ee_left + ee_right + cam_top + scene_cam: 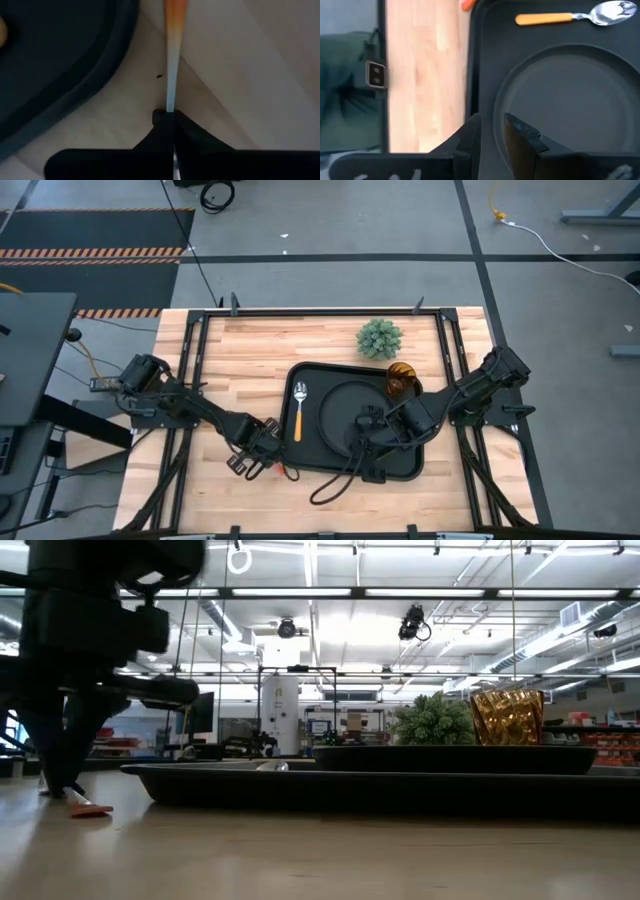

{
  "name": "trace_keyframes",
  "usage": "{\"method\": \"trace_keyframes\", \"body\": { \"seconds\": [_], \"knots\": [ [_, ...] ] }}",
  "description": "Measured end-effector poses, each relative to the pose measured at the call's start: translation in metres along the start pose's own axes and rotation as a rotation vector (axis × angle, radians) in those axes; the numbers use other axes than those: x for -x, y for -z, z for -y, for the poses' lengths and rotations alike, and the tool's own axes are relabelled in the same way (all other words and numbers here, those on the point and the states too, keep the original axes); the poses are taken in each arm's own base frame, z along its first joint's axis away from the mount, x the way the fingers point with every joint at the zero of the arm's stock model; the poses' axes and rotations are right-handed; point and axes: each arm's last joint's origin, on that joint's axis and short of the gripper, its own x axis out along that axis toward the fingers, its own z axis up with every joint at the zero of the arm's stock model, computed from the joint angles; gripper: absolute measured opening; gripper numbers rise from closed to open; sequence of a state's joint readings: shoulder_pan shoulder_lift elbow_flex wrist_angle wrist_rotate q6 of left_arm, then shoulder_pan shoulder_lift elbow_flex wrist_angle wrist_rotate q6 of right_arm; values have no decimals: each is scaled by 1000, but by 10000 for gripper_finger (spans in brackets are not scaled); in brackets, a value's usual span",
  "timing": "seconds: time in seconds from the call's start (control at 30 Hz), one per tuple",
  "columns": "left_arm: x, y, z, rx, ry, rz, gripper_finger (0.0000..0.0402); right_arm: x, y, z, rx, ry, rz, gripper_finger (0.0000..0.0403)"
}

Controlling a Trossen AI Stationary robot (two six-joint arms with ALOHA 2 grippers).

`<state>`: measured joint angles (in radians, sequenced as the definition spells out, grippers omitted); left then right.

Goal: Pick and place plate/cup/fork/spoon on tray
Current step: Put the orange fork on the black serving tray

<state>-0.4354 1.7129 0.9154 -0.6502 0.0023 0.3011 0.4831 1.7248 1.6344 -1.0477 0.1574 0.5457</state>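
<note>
The black tray (pixel 305 455) lies mid-table. On it are the round black plate (pixel 345 405), the amber cup (pixel 400 379) at its far right corner, and the spoon (pixel 298 406), which has an orange handle, along its left side. The fork (pixel 172 60) lies on the wood just off the tray's near left corner, silver at one end and orange-handled at the other. My left gripper (pixel 262 458) points down there, shut on it. My right gripper (pixel 492 132) hovers over the plate's near part with a narrow gap between its fingers and nothing in it. My left gripper pinches the fork's silver metal part (pixel 171 102) between its two fingers, from above, pointing down. The fork's orange handle (pixel 175 15) runs away from the fingertips. In the low view the handle's end (pixel 92 808) is down at the tabletop.
A fuzzy green plant ball (pixel 380 338) stands on the wood beyond the tray's far edge. A black cable loops over the tray's near edge (pixel 335 485). Bare wood (pixel 230 360) lies left of the tray.
</note>
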Motion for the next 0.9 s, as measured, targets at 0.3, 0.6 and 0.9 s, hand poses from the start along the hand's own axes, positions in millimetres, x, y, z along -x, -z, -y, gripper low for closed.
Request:
{"method": "trace_keyframes", "body": {
  "seconds": [0.3,0.6,0.9],
  "knots": [
    [62,-5,-37,-10,-77,-245,2,0,-1,5,46,75,21,88],
    [91,-7,-104,-199,-212,-85,1,-12,17,-2,27,118,-30,88],
    [95,1,-113,-103,-154,-65,1,-29,39,0,-42,166,-122,88]
  ]
}}
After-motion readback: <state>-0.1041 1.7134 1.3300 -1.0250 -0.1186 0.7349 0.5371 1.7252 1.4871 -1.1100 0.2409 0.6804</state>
